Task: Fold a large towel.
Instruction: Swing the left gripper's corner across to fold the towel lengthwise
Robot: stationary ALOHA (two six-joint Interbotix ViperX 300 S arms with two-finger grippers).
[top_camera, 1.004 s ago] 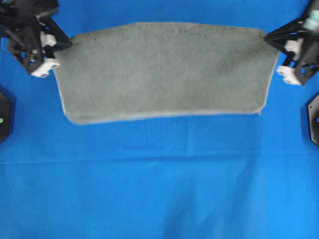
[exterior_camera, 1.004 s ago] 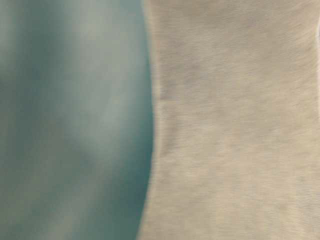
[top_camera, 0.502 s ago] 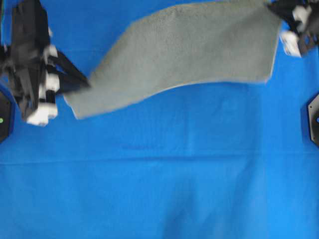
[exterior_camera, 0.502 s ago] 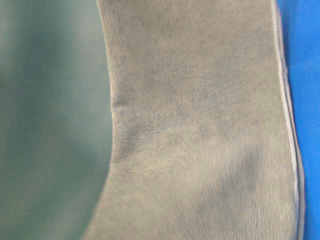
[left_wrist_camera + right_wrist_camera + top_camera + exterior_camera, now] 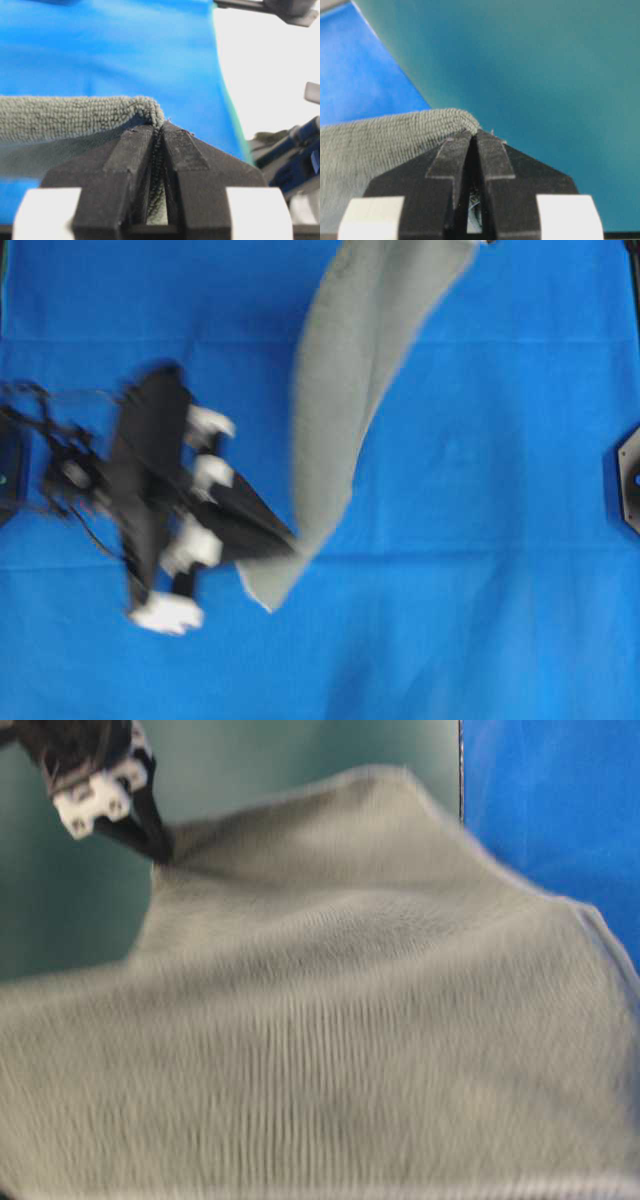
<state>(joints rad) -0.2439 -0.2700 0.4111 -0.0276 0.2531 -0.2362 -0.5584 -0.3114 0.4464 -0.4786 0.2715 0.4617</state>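
Towel: the towel (image 5: pixel 345 430) is hanging in the air between the two grippers, stretched as a narrow twisted band over the blue bench (image 5: pixel 500 540); in the table-level view it is filling most of the picture.

Left jaws: the left gripper (image 5: pixel 159 131) is pinching one corner of the towel; its jaws are standing almost together, with only the thin cloth between them, and the folded edge is bulging out just past the tips toward the left.

Right jaws: the right gripper (image 5: pixel 472 135) is pinching another corner in the same way, jaws narrow on the cloth, the towel running away from the tips to the left; in the overhead view this gripper is outside the top edge.

Step in hand: I judge that the arms are carrying the towel by two corners to lay one half over the other; no fold is lying flat yet.

Next move: it is calling for both grips to be kept tight, the held corners brought down level onto the bench and in line with the opposite edge, then released.

Risk: the twist in the band may be giving a crooked fold.
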